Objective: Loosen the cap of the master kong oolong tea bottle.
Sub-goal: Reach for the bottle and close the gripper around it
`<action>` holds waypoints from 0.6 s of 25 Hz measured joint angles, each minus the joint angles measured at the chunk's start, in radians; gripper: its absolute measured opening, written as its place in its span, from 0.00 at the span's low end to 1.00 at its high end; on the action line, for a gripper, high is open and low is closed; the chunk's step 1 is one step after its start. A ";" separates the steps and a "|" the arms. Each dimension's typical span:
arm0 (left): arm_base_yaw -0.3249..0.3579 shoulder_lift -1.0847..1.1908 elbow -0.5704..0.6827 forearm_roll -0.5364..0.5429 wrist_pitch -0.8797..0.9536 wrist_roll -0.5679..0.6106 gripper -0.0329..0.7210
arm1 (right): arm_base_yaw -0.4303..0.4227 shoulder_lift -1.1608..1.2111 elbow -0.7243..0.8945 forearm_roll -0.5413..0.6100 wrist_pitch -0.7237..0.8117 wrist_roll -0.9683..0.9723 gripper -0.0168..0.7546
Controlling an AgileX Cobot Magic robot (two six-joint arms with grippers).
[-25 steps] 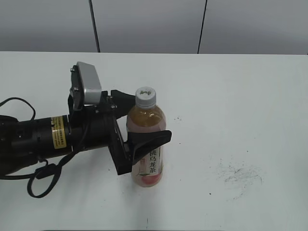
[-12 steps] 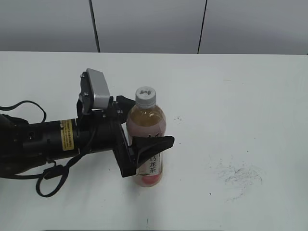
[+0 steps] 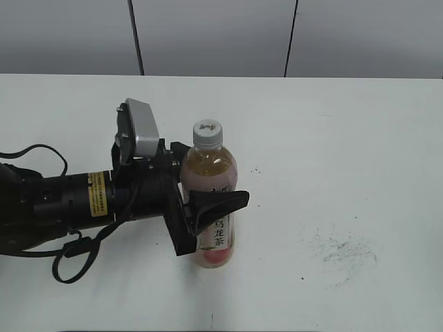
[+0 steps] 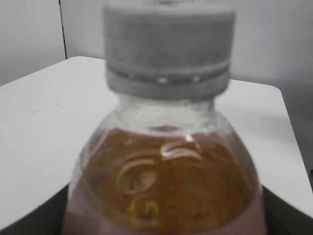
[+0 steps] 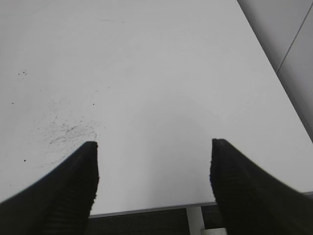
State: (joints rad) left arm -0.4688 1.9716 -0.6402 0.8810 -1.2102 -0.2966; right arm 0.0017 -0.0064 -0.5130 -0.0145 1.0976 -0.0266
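Observation:
The master kong oolong tea bottle (image 3: pixel 211 207) stands upright on the white table (image 3: pixel 346 138), amber tea inside and a pinkish label low down. Its white-grey ribbed cap (image 3: pixel 208 133) is on top. My left gripper (image 3: pixel 208 176) reaches in from the left and is closing on the bottle's body below the shoulder, one black finger in front (image 3: pixel 221 203) and one behind. The left wrist view is filled by the cap (image 4: pixel 167 46) and the bottle's shoulder (image 4: pixel 166 181). My right gripper (image 5: pixel 154 152) is open and empty above the table; it is out of the exterior view.
Dark scuff marks (image 3: pixel 342 252) lie on the table to the right of the bottle and show in the right wrist view (image 5: pixel 63 129). The table's edge (image 5: pixel 146 208) runs just below the right fingers. The left arm's black cable (image 3: pixel 66 259) loops at the front left.
The left gripper moved right along the bottle and its jaws closed in on the body. The bottle shifted slightly left. The cap has not visibly changed.

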 joint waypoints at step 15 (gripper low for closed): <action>0.001 -0.027 -0.003 0.078 0.033 0.012 0.64 | 0.000 0.000 0.000 0.000 0.000 0.000 0.72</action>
State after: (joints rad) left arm -0.4679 1.9441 -0.6435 0.9590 -1.1776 -0.2842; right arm 0.0017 -0.0064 -0.5130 -0.0145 1.0976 -0.0266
